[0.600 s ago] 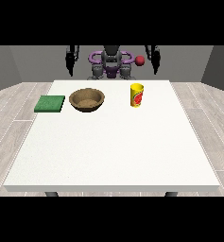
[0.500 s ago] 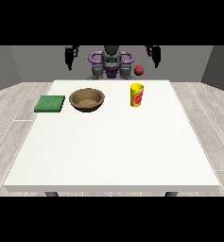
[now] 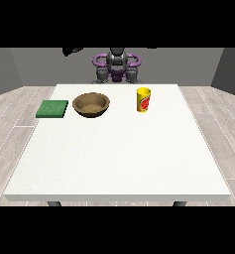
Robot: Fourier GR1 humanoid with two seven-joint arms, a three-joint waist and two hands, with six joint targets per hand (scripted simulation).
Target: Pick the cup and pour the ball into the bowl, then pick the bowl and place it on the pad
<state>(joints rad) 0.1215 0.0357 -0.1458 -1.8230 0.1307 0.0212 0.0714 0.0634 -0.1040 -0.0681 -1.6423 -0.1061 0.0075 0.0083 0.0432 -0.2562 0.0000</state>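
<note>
A yellow cup (image 3: 144, 99) with a red mark stands upright on the white table (image 3: 119, 158), right of centre near the far edge. No ball shows anywhere. A brown bowl (image 3: 91, 104) sits to the cup's left, and a green pad (image 3: 52, 108) lies left of the bowl. The hand at the view's left (image 3: 72, 50) is raised high above the table's far edge, well away from every object. Only a dark sliver of the hand at the view's right (image 3: 151, 48) shows at the scene's upper edge.
The robot's torso (image 3: 117, 67) stands behind the table's far edge. Grey plank floor surrounds the table on both sides.
Both arms have lifted, and the hands now sit at the top of the scene. The red ball seen near the hand at the view's right no longer shows.
</note>
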